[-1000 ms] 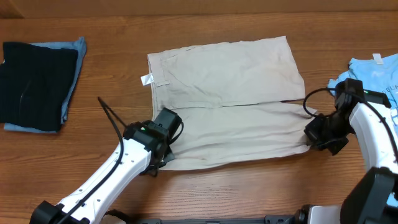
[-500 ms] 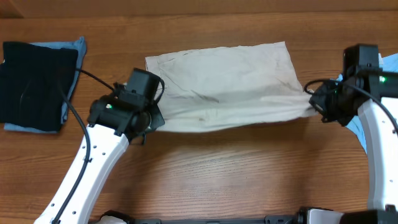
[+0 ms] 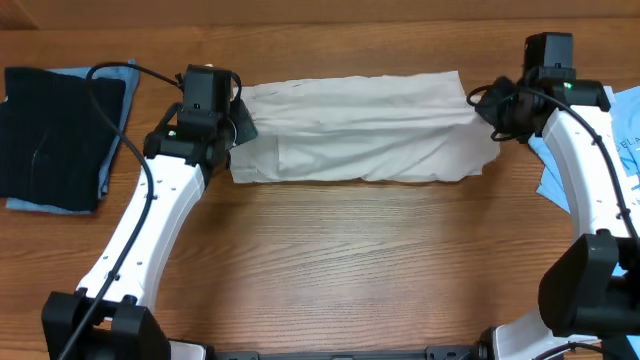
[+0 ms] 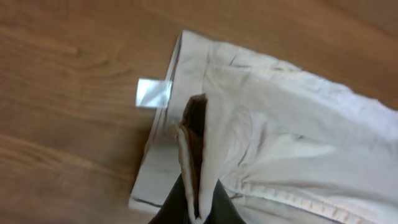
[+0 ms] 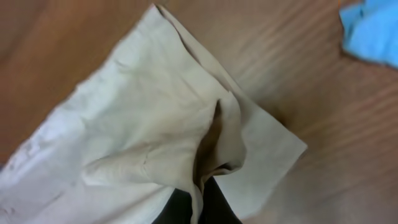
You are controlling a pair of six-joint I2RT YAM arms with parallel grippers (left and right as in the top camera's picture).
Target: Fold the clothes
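Observation:
The pale beige shorts [image 3: 360, 130] lie across the far middle of the table as a long band, their near half folded over toward the far edge. At the band's left end my left gripper [image 3: 238, 125] is shut on a pinched fold of the cloth. The left wrist view shows that fold standing up between the dark fingers [image 4: 217, 200] of this gripper [image 4: 198, 211], with the small white label [image 4: 153, 93] sticking out beyond the shorts [image 4: 292, 143]. My right gripper [image 3: 480, 105] is shut on the band's right end. In the right wrist view a ridge of the shorts [image 5: 137, 124] rises out of that gripper [image 5: 198, 208].
A black folded garment [image 3: 55, 135] lies on a blue cloth at the far left. A light blue T-shirt [image 3: 625, 120] sits at the right edge, its corner [image 5: 373, 31] just beyond the shorts' end. Bare wooden table [image 3: 350, 260] fills the near half.
Both grippers have carried the shorts' near edge away from me toward the far edge, folding the shorts in half lengthwise. Both arms now reach further out.

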